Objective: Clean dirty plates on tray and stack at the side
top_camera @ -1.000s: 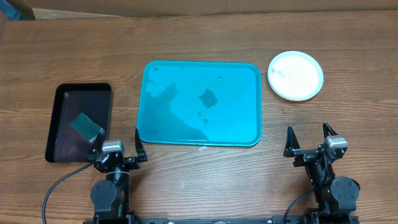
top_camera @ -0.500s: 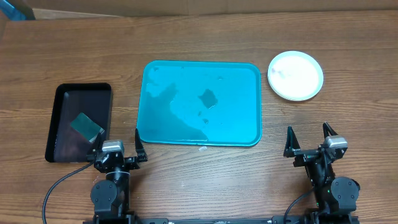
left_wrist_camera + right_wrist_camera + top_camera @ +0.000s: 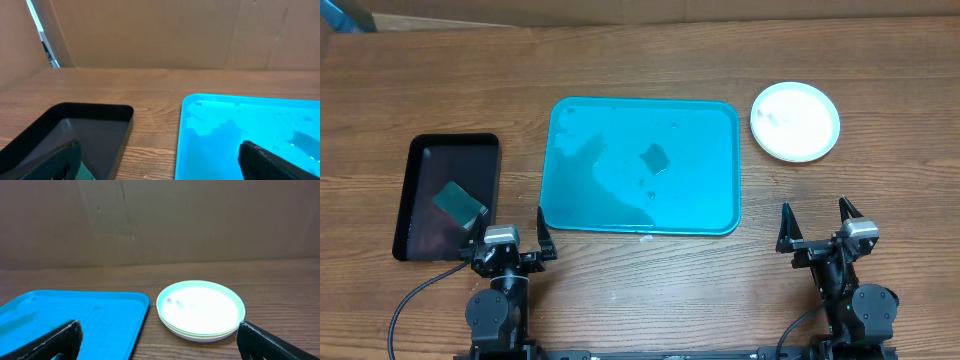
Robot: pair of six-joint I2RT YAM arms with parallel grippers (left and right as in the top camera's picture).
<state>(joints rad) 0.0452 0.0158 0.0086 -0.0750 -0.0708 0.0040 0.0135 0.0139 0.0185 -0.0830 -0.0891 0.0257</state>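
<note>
One black tray (image 3: 440, 165), green sponge (image 3: 458, 203) inside, beside teal tray (image 3: 705, 150).

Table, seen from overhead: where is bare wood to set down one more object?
Bare wood: the wide strip behind the blue tray and black tray; the front stretch between the left hand and right hand. Tight: the gap between the blue tray and the stacked plates.

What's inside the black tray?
A dark green sponge lies inside the black tray, toward the robot's end. Whatever is beneath the sponge is covered.
</note>
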